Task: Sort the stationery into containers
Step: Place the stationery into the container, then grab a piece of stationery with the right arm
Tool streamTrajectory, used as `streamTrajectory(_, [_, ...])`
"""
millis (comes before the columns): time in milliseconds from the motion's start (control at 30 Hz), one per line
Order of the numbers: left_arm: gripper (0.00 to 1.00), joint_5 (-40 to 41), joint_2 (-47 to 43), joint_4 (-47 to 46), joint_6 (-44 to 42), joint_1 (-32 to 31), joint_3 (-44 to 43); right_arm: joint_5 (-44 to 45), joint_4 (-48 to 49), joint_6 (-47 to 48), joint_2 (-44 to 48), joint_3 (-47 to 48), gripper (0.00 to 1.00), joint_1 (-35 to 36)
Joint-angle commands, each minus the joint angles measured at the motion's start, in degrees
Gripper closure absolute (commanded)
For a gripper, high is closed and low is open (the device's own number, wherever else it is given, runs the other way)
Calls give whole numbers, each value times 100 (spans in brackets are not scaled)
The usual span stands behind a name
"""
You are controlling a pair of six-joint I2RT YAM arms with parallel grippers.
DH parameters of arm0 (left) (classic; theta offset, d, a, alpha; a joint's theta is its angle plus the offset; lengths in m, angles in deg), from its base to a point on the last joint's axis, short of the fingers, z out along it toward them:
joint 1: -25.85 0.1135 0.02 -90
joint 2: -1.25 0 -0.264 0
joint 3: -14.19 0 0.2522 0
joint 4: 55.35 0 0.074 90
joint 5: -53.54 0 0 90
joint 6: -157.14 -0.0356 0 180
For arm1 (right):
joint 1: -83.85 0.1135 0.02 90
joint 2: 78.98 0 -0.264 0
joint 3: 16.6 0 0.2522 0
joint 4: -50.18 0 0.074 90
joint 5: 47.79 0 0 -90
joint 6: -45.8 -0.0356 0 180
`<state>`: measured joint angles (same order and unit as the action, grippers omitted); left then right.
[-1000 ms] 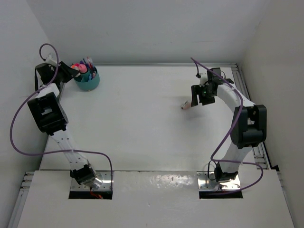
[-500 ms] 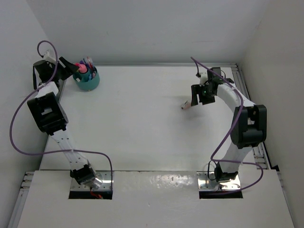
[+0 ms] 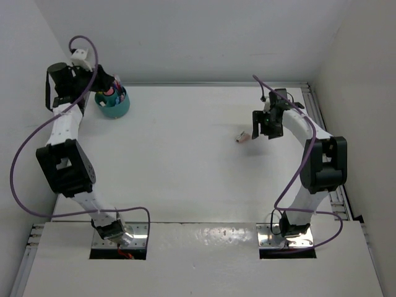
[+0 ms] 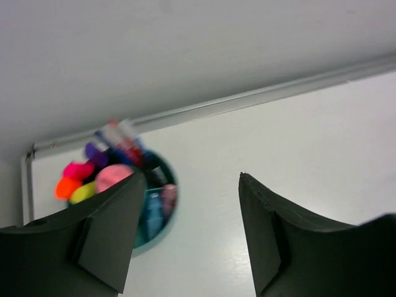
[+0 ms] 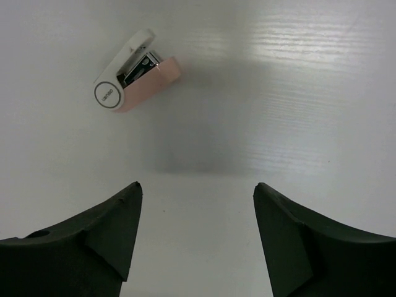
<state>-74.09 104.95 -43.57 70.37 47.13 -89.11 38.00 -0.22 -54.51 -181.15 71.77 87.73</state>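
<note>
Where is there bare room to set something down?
The table is bare from the cup to the pink item, and along the near edge. Crowded only inside the cup, by the left gripper; the right gripper hangs by the pink item.

In the left wrist view, the teal cup [image 4: 154, 240] sits partly behind a finger [image 4: 105, 235] of the left gripper [image 4: 192, 174]. The stationery [image 4: 111, 176] inside it blurs into coloured blobs. From above, the pinkish item [image 3: 243, 137] is too small to identify. In the right wrist view, the print on its round end cannot be read.
</note>
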Motion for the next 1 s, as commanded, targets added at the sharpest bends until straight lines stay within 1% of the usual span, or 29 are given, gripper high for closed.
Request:
streamTrajectory(0, [31,-7,-868,67,-1139,-378,673,115,-10,-579,118,-87,27,130])
streamTrajectory(67, [31,-147,-1115,188,-1271,-510,972,-333,131,-220,-4,18,26,332])
streamTrajectory(133, [30,-376,-1185,530,-1350,-537,1000,-632,192,106,-180,211,26,368])
streamTrajectory(167, [30,-664,-1194,775,-1386,-537,973,-808,184,299,-346,421,27,377])
streamTrajectory(200, [30,-806,-1194,874,-1464,-528,982,-818,245,736,-434,510,27,403])
streamTrajectory(233, [30,-903,-1212,1040,-1500,-546,991,-819,298,914,-514,659,29,394])
streamTrajectory(300, [30,-1010,-1290,1155,-1579,-563,1017,-775,455,1563,-707,774,30,403])
streamTrajectory(400, [30,-1019,-1378,1235,-1649,-590,1122,-679,623,1926,-918,1055,42,412])
streamTrajectory(433, [31,-1019,-1370,1296,-1667,-590,1149,-669,597,1944,-1006,1317,46,403])
streamTrajectory(467, [30,-1010,-1379,1323,-1685,-607,1140,-660,527,1901,-1207,1450,52,420])
streamTrajectory(567, [31,-983,-1370,1367,-1693,-607,1149,-494,290,1691,-1480,1925,62,473])
streamTrajectory(733, [31,-940,-1317,1384,-1667,-616,1131,-370,-369,1128,-1946,2434,67,526])
streamTrajectory(767, [31,-948,-1309,1384,-1676,-607,1131,-370,-500,753,-1999,2531,68,517])
streamTrajectory(833, [30,-922,-1309,1402,-1658,-607,1158,-327,-914,373,-2105,2743,70,517])
streamTrajectory(867, [30,-913,-1326,1393,-1641,-607,1166,-300,-1037,-29,-2097,2743,71,526])
streamTrajectory(967, [31,-904,-1326,1349,-1588,-607,1219,-125,-1099,-550,-1860,2436,73,622])
